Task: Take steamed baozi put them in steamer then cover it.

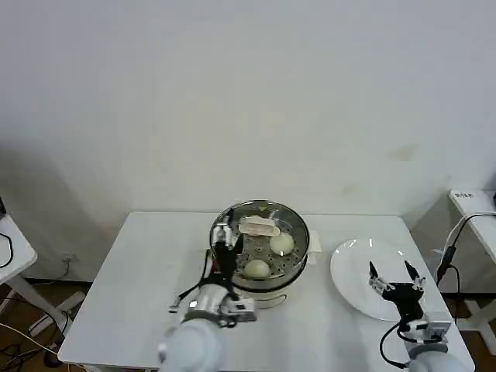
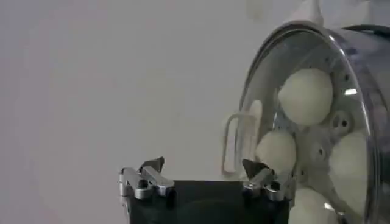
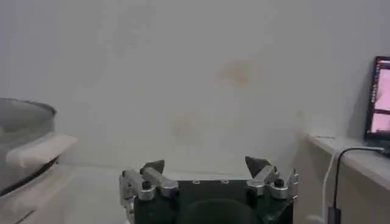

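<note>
On the white table (image 1: pixel 139 271) the steamer (image 1: pixel 297 267) holds the steamed baozi (image 1: pixel 282 243) under its cover (image 1: pixel 260 226), left gripper (image 1: pixel 225 236) spread beside it, right gripper (image 1: pixel 396 277) spread above the plate (image 1: pixel 353 267); no legible writing.

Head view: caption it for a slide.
Glass cover sits on the steamer, baozi inside; both grippers open.

Hidden and cut-off parts

Round shiny stainless-steel steamer (image 2: pixel 365 73) runs off the left wrist picture's edge; lowest pale cream-white bun (image 2: pixel 309 210) cropped; left gripper (image 1: pixel 225 242) hides the steamer's near-left rim.
</note>
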`<state>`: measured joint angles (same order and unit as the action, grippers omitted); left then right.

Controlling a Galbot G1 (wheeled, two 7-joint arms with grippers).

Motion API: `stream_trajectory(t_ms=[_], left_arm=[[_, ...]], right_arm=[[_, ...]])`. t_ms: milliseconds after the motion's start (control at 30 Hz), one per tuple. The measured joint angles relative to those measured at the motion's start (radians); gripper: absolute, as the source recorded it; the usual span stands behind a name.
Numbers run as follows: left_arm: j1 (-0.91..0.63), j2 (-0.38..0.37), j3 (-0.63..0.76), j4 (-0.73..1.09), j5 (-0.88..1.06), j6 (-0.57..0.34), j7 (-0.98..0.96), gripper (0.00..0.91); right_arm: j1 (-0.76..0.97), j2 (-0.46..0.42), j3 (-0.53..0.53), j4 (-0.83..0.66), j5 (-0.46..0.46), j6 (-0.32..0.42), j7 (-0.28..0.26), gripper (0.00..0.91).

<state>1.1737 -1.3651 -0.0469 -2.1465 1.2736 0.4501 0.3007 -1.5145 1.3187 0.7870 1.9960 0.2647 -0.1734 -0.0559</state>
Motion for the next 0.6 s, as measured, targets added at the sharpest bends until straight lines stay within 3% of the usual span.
stream_trajectory(t_ms=[267, 600], left_arm=[[0.113, 0.005, -0.244, -0.094, -0.376, -0.05, -0.033, 0.907], [0.251, -0.001, -0.5, -0.079, -0.788, -0.087, -0.087, 0.907]], right_arm=[[-0.026, -0.004, -0.019, 0.019, 0.008, 0.021, 0.004, 0.907], [-0.09, 0.0, -0.039, 0.042, 0.003, 0.051, -0.005, 0.907]])
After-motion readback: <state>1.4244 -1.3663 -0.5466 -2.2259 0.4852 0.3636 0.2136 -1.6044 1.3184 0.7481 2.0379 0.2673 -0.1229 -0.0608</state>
